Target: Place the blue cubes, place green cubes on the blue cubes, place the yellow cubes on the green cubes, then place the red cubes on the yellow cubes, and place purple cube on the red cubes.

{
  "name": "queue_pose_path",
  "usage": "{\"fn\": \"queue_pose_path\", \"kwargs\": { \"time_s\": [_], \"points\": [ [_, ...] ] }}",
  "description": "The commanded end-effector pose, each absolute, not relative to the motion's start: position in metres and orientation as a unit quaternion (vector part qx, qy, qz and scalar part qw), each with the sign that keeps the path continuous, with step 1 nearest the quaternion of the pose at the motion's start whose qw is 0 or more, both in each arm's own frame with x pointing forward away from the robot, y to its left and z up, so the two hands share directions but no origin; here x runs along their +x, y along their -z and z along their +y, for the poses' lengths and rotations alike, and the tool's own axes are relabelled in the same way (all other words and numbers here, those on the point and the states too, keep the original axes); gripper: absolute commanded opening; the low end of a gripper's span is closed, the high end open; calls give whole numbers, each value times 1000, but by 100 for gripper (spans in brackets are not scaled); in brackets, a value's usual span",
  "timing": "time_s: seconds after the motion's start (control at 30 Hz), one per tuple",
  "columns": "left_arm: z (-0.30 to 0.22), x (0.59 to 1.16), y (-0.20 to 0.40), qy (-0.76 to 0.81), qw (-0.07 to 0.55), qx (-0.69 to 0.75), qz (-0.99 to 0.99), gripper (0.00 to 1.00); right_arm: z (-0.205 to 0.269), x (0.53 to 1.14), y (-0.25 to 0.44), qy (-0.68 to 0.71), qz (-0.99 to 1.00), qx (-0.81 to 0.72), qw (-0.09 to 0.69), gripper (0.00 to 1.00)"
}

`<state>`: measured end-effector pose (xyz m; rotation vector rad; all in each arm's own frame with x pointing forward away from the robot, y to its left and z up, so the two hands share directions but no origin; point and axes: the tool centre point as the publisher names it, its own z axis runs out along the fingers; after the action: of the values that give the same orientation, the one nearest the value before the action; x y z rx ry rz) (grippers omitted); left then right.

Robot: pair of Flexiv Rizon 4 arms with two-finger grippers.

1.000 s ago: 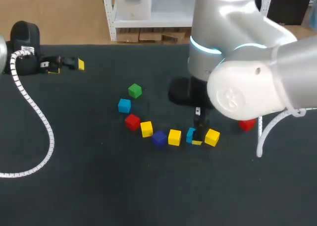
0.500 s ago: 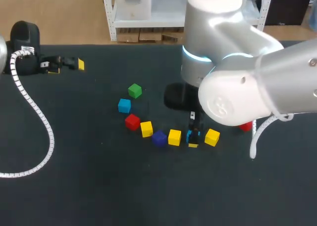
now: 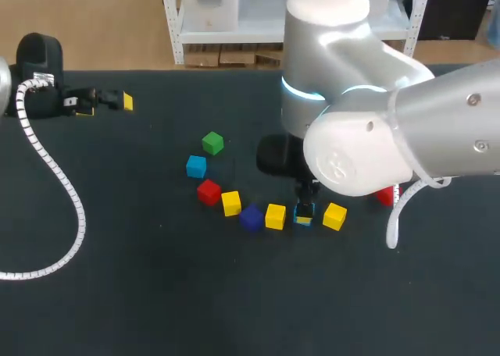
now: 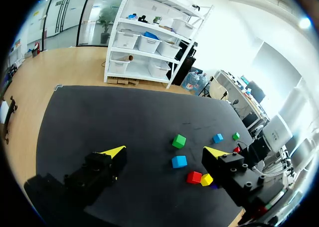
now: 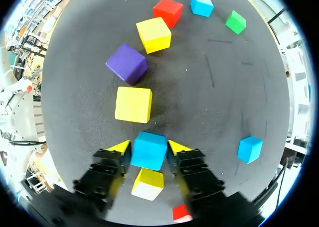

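My right gripper stands low on the table with its two yellow tips pressed against opposite sides of a blue cube, shut on it. In the head view this blue cube sits between two yellow cubes. To their left lie a purple cube, a third yellow cube, a red cube, a second blue cube and a green cube. My left gripper hangs open and empty at the far left of the table.
Another red cube peeks out to the right of my right arm. In the right wrist view a further blue cube lies off to the gripper's side. The left wrist view shows one more green cube. A white cable trails over the table's left.
My right arm has shifted slightly left and down, and its fingers have closed from wide open onto the blue cube. The left arm has stayed still.
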<state>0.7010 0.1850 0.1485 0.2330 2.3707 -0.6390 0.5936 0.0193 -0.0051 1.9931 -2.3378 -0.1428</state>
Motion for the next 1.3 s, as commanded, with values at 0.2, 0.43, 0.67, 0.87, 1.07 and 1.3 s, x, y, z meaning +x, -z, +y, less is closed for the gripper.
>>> {"fn": "queue_pose_path", "kwargs": {
  "time_s": [0.2, 0.43, 0.67, 0.87, 1.07, 1.3],
  "points": [
    [185, 701, -149, 244, 331, 89, 907, 100, 14, 601, -1, 41, -744, 667, 29, 0],
    [185, 701, -149, 244, 331, 89, 907, 100, 16, 620, -15, 38, -713, 700, 22, 0],
    [185, 701, -149, 244, 331, 89, 907, 100, 20, 650, -15, 38, -697, 716, 23, 0],
    [185, 701, -149, 244, 331, 89, 907, 100, 25, 676, -16, 33, -700, 713, 17, 0],
    [185, 701, -149, 244, 331, 89, 907, 100, 29, 695, -13, 30, -703, 710, 16, 0],
    [185, 701, -149, 244, 331, 89, 907, 100, 28, 713, -4, 29, -714, 699, 24, 0]
  ]
}}
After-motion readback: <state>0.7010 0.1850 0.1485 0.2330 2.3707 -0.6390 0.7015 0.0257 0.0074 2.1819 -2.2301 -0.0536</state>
